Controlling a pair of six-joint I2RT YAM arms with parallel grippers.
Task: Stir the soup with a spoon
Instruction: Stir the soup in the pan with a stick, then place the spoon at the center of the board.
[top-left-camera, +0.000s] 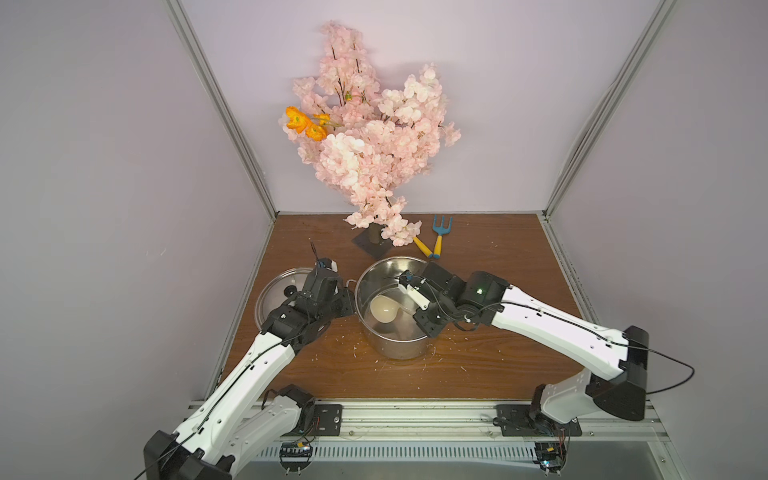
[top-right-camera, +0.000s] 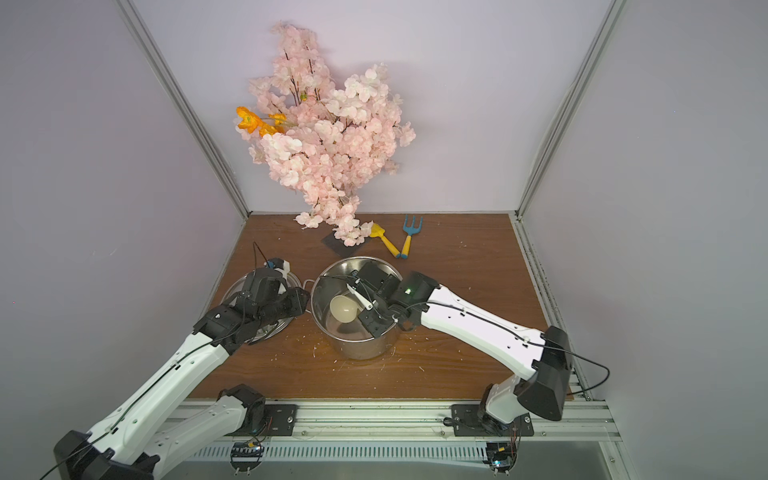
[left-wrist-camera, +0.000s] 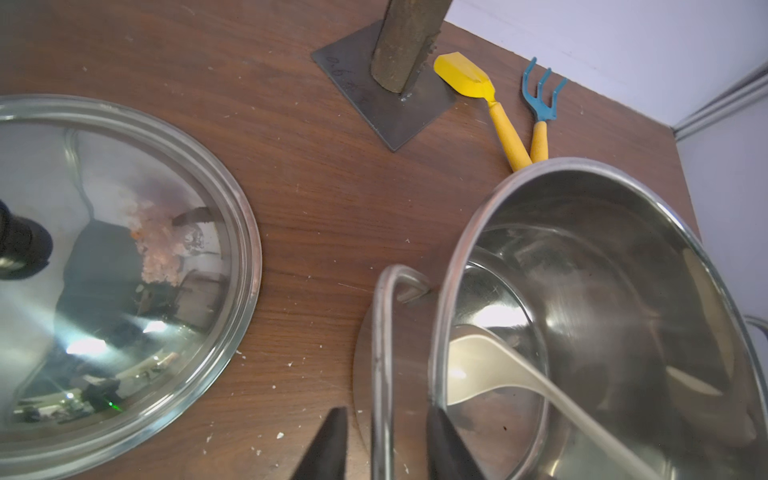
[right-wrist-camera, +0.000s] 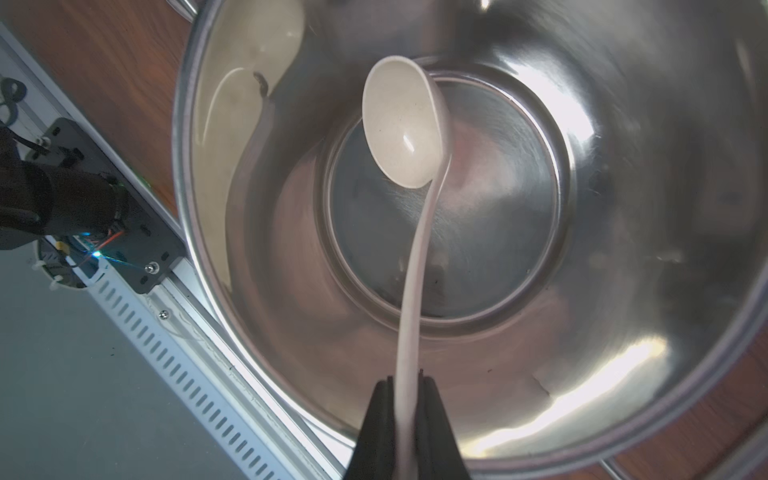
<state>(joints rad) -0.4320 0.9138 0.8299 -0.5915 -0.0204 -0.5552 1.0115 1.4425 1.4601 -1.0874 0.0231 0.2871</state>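
Spoon (right-wrist-camera: 405, 129) here means the cream-beige plastic ladle: a smooth, matte, deep round bowl on a long slim handle that curves gently. We see its bowl down inside the pot (top-left-camera: 401, 349), on the side nearer the left arm; whether it touches the floor we cannot tell. Its handle slants up to the right gripper (right-wrist-camera: 409, 386), whose dark tapered fingers press tight against both sides of the handle.

The pot is a tall steel cylinder with a rolled rim and wire-loop side handles. Its inside is mirror-bright, with fine brushed rings on the floor, and we cannot tell whether clear liquid lies there. The left gripper (left-wrist-camera: 385, 411) stands partly parted, one finger on each side of the pot's loop handle with a gap on both sides, holding nothing.

Beside the pot lies a round domed steel lid (left-wrist-camera: 145, 166) with a black knob. It rests on the dark wood-grain table (top-left-camera: 498, 249), which is speckled with pale crumbs.
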